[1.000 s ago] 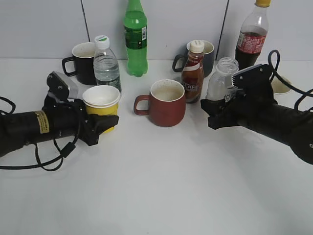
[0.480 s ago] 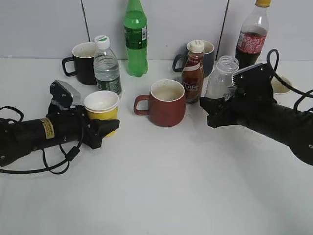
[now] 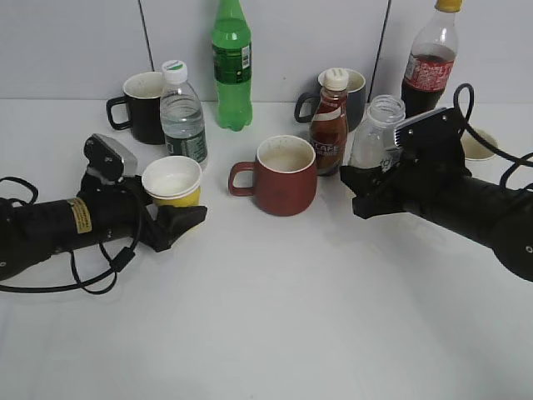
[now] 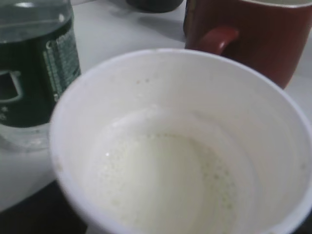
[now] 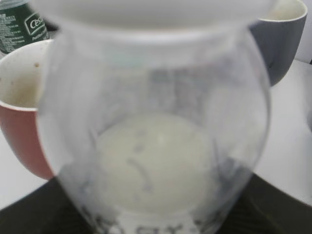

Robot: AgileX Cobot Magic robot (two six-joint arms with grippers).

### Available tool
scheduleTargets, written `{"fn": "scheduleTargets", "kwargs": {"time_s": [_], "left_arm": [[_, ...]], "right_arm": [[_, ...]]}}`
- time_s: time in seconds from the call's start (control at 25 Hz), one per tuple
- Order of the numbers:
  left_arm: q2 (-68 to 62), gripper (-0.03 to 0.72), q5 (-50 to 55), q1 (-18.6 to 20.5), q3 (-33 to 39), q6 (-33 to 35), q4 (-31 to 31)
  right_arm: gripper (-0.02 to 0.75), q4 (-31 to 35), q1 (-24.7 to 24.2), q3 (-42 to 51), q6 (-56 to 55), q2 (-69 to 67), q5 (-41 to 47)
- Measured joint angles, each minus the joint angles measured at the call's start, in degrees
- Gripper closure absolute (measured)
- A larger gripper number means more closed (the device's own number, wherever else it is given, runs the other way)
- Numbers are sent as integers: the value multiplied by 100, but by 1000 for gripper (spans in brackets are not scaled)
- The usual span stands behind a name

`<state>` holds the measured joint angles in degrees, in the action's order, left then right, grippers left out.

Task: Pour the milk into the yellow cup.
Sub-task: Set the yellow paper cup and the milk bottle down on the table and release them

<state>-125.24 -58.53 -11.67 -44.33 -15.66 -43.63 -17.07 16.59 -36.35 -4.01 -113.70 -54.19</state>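
The yellow cup (image 3: 171, 177) stands upright at the left, between the fingers of my left gripper (image 3: 185, 210), which is open around it low by the table. In the left wrist view the cup (image 4: 170, 146) fills the frame, with white milk in its bottom. My right gripper (image 3: 366, 179) is shut on the milk bottle (image 3: 376, 133), a clear capless bottle held upright to the right of the mug. In the right wrist view the bottle (image 5: 156, 146) shows a little white milk at its bottom. The jaws themselves show dark at the bottom of the right wrist view.
A red-brown mug (image 3: 287, 177) stands between the grippers. Behind are a water bottle (image 3: 181, 112), a black mug (image 3: 141, 108), a green bottle (image 3: 231, 67), a brown coffee bottle (image 3: 329, 125), a grey mug (image 3: 358, 92) and a cola bottle (image 3: 429, 58).
My left arm has come down with the yellow cup, bringing it lower toward the table. The right arm and the milk bottle have hardly moved.
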Motion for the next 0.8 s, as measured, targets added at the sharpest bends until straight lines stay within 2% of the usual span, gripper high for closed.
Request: {"fn": "scheduleTargets", "kwargs": {"time_s": [0.36,0.68,0.8], "left_arm": [[109,73,10,0,427,0,94],[484,80,51,4,847,0,477],[645,85,198,4,950,0,530]], "right_arm": [[306,6,0,-229,7,-686,-23],[306,10,0,-247,7,-815,-199],[230,57,0,-247,12,-815,-210]]}}
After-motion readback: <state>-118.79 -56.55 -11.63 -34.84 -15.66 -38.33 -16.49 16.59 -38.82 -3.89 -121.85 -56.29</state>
